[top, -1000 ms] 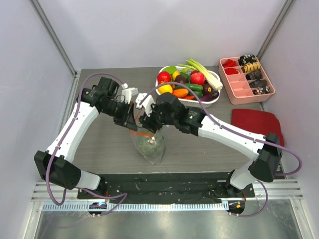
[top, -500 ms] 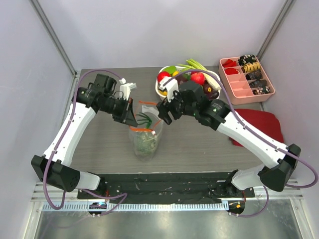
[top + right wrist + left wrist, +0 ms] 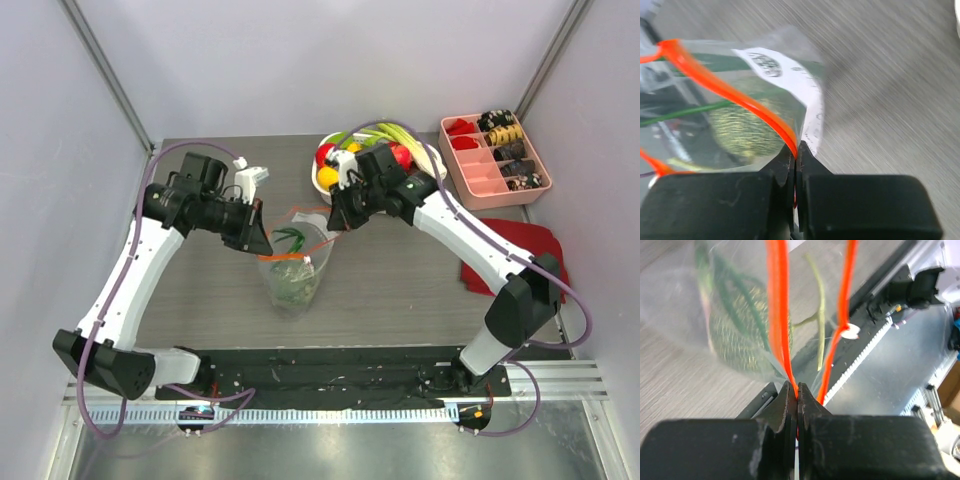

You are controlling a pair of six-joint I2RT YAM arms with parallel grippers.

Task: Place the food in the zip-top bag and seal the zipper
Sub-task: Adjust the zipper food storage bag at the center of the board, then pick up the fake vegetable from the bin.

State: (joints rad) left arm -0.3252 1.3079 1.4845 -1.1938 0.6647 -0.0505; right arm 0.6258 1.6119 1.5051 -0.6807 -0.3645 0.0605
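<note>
Bag [image 3: 292, 285] stands mid-worktop [image 3: 400, 300], broccoli head [image 3: 742, 127] inside, mouth gaping. Left fingers [image 3: 789, 396] are pressed tight on one side of the mouth and right fingers [image 3: 789, 159] pinch the other. Best drawn apart till the strip runs straight. Bare room lies leftward, but the produce bowl [image 3: 318, 182] crowds the right arm behind.

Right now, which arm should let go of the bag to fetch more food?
Probably right: the right gripper pinches the side of the mouth nearest the produce bowl; the left gripper holds the far side.

The zip-top bag [image 3: 295, 285] is clear, its zipper [image 3: 779, 315] orange-red.
</note>
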